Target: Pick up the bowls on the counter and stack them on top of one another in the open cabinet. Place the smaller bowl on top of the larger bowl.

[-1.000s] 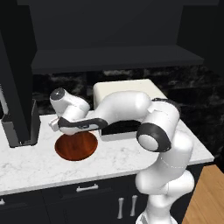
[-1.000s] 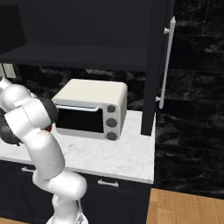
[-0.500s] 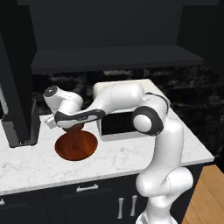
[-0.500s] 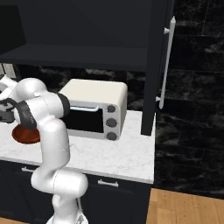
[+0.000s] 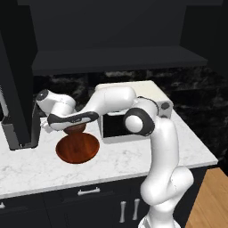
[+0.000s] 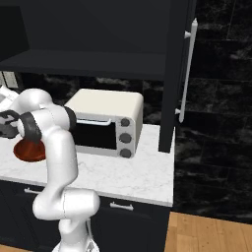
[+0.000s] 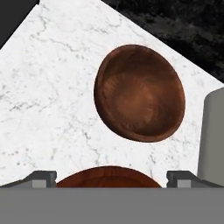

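The tool [image 7: 111, 178] is wide open and holds nothing, hanging just above the big bowl [image 5: 77, 148] on the white bench [image 5: 111, 162]. The small bowl [image 7: 139, 92] sits on the bench just beyond it, with bare bench all around and a toaster oven [image 5: 133, 111] beside it.

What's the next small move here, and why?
Probably lower the open gripper onto the larger bowl. In the hand view its rim sits right between the fingertips, the smaller bowl lies apart on the counter, and nothing is held. The larger bowl has to go into the open cabinet first.
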